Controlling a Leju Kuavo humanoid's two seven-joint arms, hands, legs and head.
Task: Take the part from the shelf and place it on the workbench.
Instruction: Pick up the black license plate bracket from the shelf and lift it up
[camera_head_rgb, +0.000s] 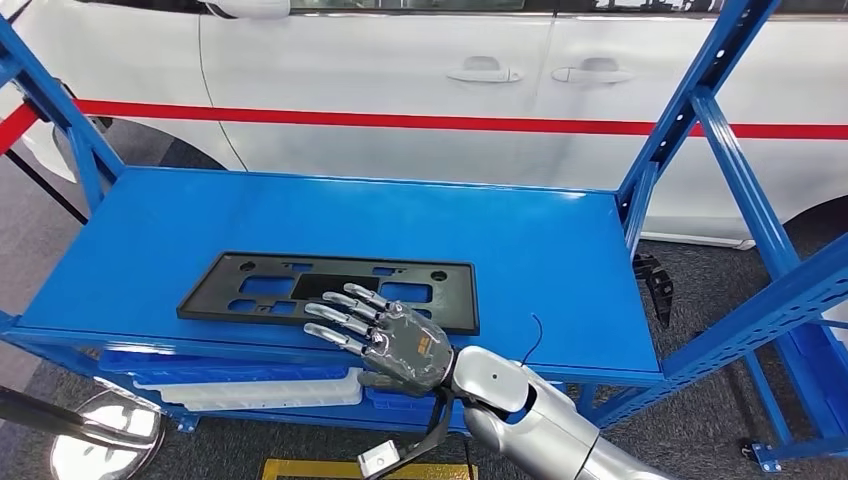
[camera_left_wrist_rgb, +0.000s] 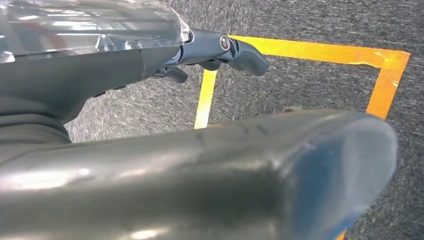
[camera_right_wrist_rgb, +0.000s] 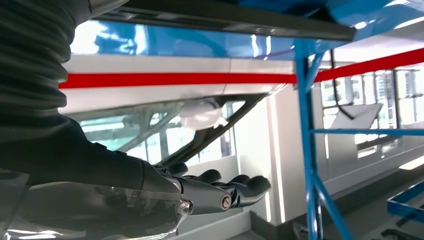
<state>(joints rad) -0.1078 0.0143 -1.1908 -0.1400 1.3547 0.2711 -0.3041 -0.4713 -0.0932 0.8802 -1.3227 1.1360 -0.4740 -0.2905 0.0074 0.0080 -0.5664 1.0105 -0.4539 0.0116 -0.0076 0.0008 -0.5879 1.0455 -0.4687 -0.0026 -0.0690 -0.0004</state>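
A flat black part (camera_head_rgb: 300, 285) with several cut-outs lies on the blue shelf top (camera_head_rgb: 540, 250), near its front edge. My right hand (camera_head_rgb: 385, 335) hovers over the part's front right edge, back of the hand up, fingers spread and reaching across the plastic, holding nothing. The right wrist view shows those fingers (camera_right_wrist_rgb: 220, 192) stretched out, with the shelf's blue surface (camera_right_wrist_rgb: 200, 45) and the part's dark edge (camera_right_wrist_rgb: 225, 20) close by. My left hand (camera_left_wrist_rgb: 200, 165) hangs over the grey carpet, fingers (camera_left_wrist_rgb: 225, 50) loosely extended, holding nothing.
A white car (camera_head_rgb: 400, 80) with a red strap strung in front of it stands right behind the shelf. Blue slanted uprights (camera_head_rgb: 690, 110) frame the shelf on both sides. White trays (camera_head_rgb: 270, 390) sit on the level below. Yellow floor tape (camera_left_wrist_rgb: 300, 50) marks the carpet.
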